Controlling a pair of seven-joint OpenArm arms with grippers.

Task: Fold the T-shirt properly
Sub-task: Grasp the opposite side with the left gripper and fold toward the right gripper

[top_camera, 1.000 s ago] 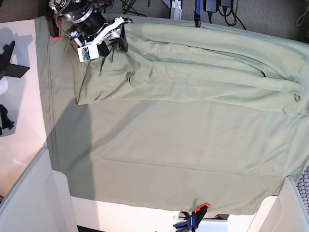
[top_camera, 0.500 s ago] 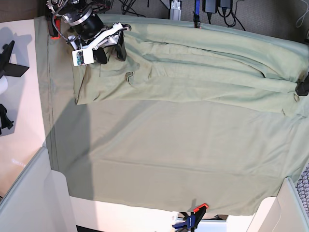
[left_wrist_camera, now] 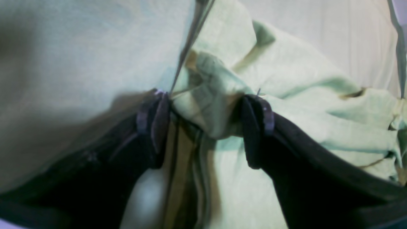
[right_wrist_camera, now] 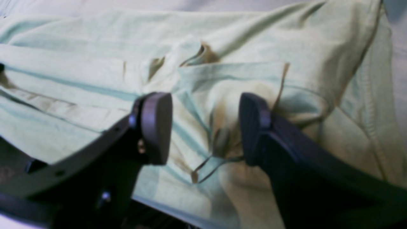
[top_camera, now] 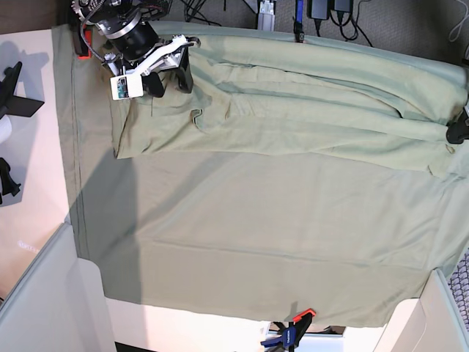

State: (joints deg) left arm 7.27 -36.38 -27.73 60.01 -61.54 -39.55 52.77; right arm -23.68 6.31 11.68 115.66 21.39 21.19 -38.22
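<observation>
Lengthwise, rumpled sage T-shirt [top_camera: 293, 110] band

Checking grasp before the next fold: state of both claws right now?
Left claw: open, fingers straddling a bunched fold of the T-shirt.
Right claw: open, straddling T-shirt folds, not pinching.

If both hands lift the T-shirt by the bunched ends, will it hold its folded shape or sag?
The T-shirt will probably sag in the middle: it lies in soft creased layers, a long band between the two ends. It looks light and thin, judging by the fine wrinkles between the right hand fingers. The loose folds may slip apart, since nothing pins them.
</observation>
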